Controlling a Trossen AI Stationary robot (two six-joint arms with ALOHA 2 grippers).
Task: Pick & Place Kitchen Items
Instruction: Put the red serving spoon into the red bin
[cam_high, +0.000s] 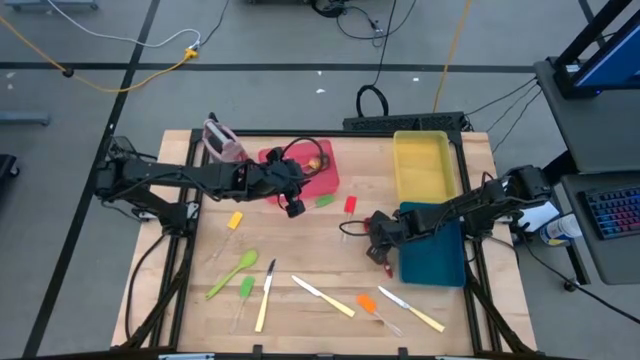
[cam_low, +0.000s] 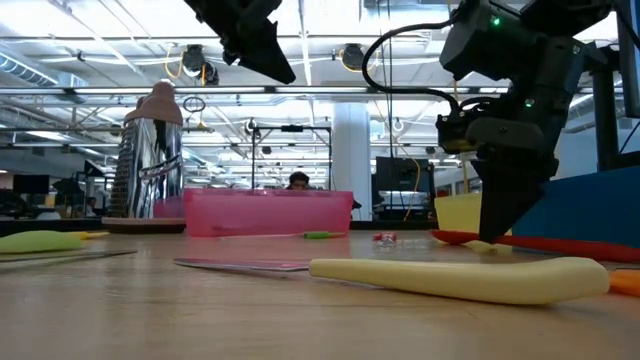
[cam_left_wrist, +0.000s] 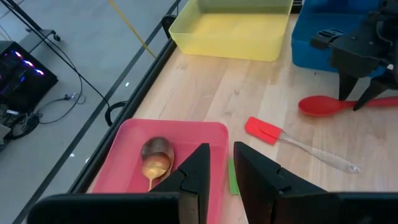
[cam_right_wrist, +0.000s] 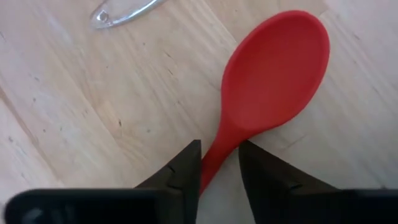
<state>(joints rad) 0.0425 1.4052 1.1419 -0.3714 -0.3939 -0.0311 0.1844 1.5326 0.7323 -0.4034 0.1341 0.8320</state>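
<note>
A red spoon (cam_right_wrist: 273, 74) lies flat on the wooden table beside the blue tray (cam_high: 440, 262). My right gripper (cam_right_wrist: 217, 152) stands over it, closing around its handle just behind the bowl. My left gripper (cam_left_wrist: 221, 165) hovers above the red tray (cam_left_wrist: 193, 134), its fingers a narrow gap apart with nothing between them. A gold-coloured metal spoon (cam_left_wrist: 155, 163) lies in that tray. A red-headed spatula (cam_left_wrist: 264, 132) rests on the table between the two arms. Green spoon (cam_high: 232, 272), knives (cam_high: 266, 295) and more spatulas (cam_high: 368, 303) lie near the front edge. My right gripper has the red spoon's handle (cam_right_wrist: 219, 144) between its two fingers, right where it meets the bowl. The fingers come steeply from above and lie across the handle. The spoon lies on the table, bowl up, with its handle end (cam_high: 388, 268) showing past the gripper.
A yellow tray (cam_high: 425, 165) stands at the far right, behind the blue one. A pink-and-grey upright container (cam_high: 220, 140) stands at the far left by the red tray. A small green piece (cam_high: 324, 200) lies just off the red tray. Bare wood shows mid-table.
</note>
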